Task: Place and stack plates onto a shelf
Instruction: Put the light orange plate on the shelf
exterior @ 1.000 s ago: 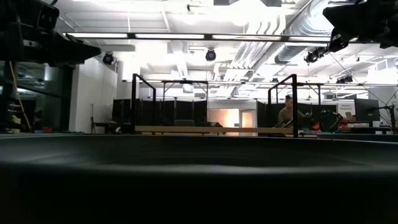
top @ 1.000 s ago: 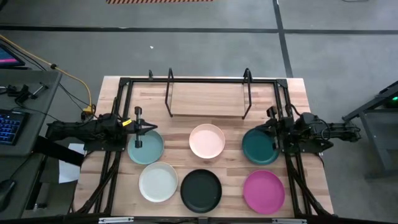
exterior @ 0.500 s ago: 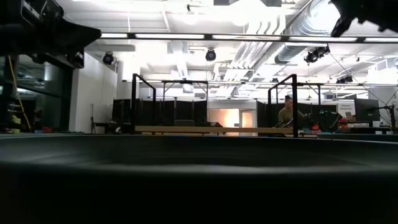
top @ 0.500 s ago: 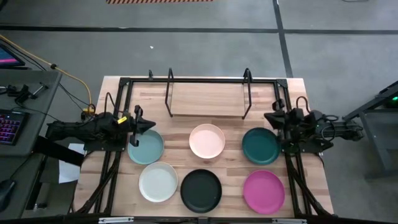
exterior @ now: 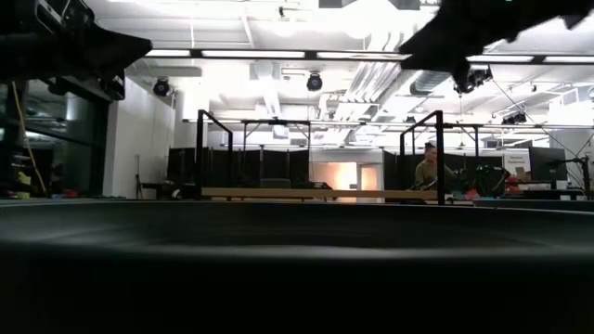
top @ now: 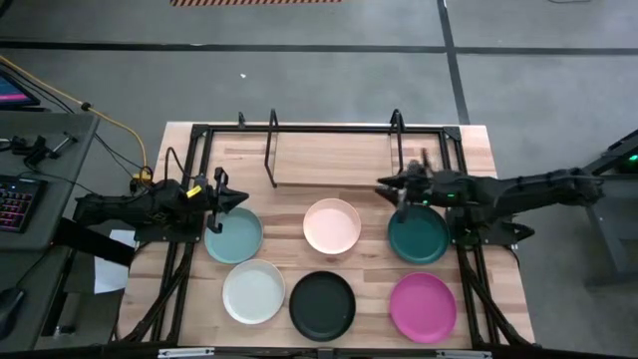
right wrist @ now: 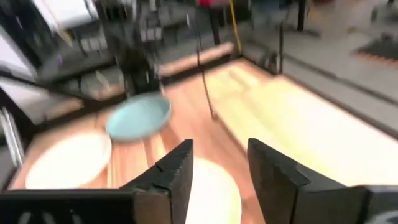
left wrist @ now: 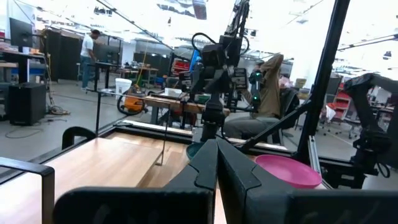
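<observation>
Six plates lie flat on the wooden table: light teal [top: 235,237], pale pink [top: 332,226], dark teal [top: 419,236], white [top: 253,291], black [top: 322,304] and magenta [top: 423,306]. The shelf [top: 334,162] stands behind them at the far edge. My right gripper [top: 389,189] hovers open above the gap between the dark teal and pink plates; its wrist view shows the spread fingers [right wrist: 221,165] holding nothing. My left gripper [top: 227,199] hangs shut over the light teal plate's far edge, its fingertips [left wrist: 217,155] together.
A black tube frame [top: 199,130] runs around the tabletop, with rails along both sides beside the arms. The black wire uprights [top: 271,150] of the shelf rise at both its ends. People and desks show in the room beyond the table.
My right gripper has swung from the table's right rail toward the left, across the dark teal plate's far edge and toward the pink plate. My left gripper has turned a little in place. No plate has moved.
</observation>
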Tool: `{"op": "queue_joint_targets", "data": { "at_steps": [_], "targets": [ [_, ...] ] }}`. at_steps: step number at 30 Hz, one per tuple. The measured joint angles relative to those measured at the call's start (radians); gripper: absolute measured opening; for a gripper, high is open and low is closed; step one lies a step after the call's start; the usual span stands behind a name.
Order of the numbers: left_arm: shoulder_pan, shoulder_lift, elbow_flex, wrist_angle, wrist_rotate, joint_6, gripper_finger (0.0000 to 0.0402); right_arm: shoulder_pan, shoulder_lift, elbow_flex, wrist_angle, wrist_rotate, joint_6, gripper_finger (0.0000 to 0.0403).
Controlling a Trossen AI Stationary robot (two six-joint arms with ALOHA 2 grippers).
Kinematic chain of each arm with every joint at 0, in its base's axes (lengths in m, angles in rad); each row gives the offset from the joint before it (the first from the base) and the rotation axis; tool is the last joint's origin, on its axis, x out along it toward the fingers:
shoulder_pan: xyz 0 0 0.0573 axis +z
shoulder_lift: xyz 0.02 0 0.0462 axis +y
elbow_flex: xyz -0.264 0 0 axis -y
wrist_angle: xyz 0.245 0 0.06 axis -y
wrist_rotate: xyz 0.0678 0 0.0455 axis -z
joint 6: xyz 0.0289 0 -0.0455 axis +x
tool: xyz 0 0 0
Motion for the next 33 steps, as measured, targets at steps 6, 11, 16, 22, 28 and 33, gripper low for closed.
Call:
{"op": "queue_joint_targets", "data": {
  "at_steps": [6,11,16,22,28,33],
  "targets": [
    [0.0,0.0,0.0,0.014,-0.002,0.0,0.0001,0.0,0.229,0.188,-0.232,-0.021,0.173,0.0149],
    [0.0,0.0,0.0,0.013,-0.002,0.0,0.0001,-0.003,0.413,0.344,-0.45,-0.016,0.324,0.0149],
    [0.0,0.0,0.0,0.013,-0.002,0.0,0.0001,-0.003,0.588,0.417,-0.535,0.016,0.389,0.0149],
    [0.0,0.0,0.0,0.012,-0.002,-0.002,0.0001,-0.003,0.754,0.419,-0.53,-0.011,0.473,0.0149],
    [0.0,0.0,0.0,0.011,-0.002,-0.001,0.0001,0.0,0.864,0.417,-0.497,-0.055,0.519,0.0149],
    [0.0,0.0,0.0,0.011,-0.002,-0.001,0.0001,0.0,0.908,0.417,-0.459,-0.067,0.519,0.0149]
  ]
}}
